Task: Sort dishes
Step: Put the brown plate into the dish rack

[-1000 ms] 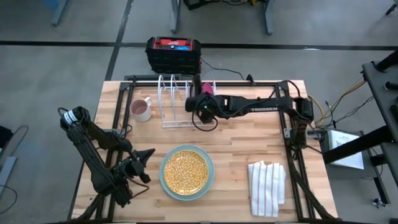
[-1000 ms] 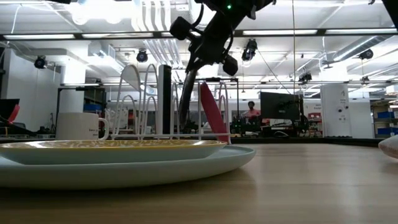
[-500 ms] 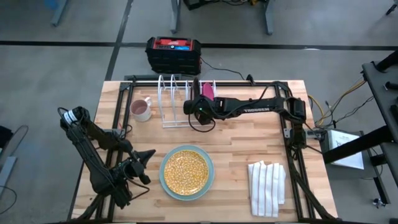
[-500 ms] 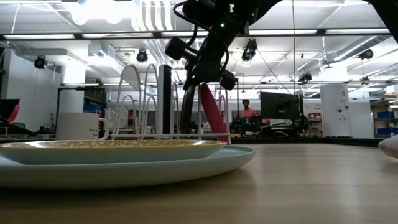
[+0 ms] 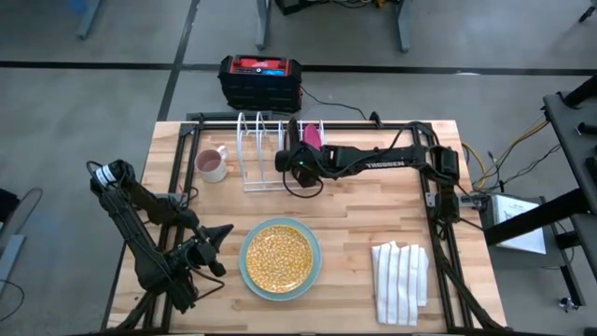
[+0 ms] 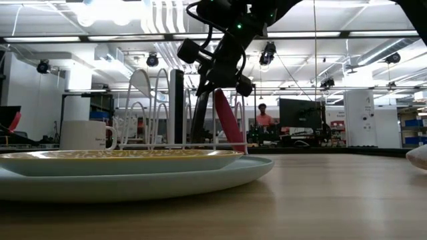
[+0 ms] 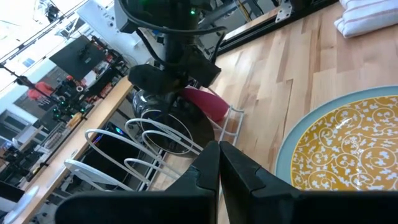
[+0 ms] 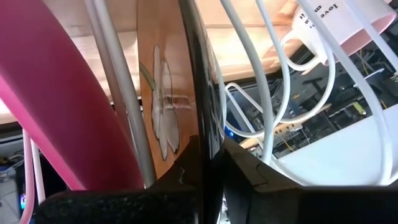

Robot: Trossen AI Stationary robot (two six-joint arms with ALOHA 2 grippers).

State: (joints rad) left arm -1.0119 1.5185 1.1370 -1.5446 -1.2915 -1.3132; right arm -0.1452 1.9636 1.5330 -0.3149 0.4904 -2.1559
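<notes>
The yellow speckled plate (image 5: 279, 256) lies on the pale teal plate (image 5: 246, 275) at the table's near middle. The magenta plate (image 5: 312, 135) stands on edge in the white wire rack (image 5: 254, 149) at the far middle. My right gripper (image 5: 297, 161) is shut on the orange-brown plate (image 8: 163, 106), which stands on edge in the rack beside the magenta plate (image 8: 56, 106). My left gripper (image 5: 220, 233) is shut and empty, left of the stacked plates. My right gripper pinches the orange-brown plate's upper rim (image 8: 200, 127) between its two fingers, one on the dark back and one on the patterned face. The fingers come from above and the table's right. The plate (image 6: 199, 120) stands nearly upright between the rack's wires.
A white mug (image 5: 212, 165) stands left of the rack. A white striped folded cloth (image 5: 401, 280) lies at the near right. A black and red box (image 5: 259, 80) sits on the floor beyond the far edge. Bare wood lies between the rack and the stacked plates.
My right gripper has gone down a little with the orange-brown plate, still shut on it. The plate has come lower, still nearly upright, in the rack. For the last half second it has kept still.
</notes>
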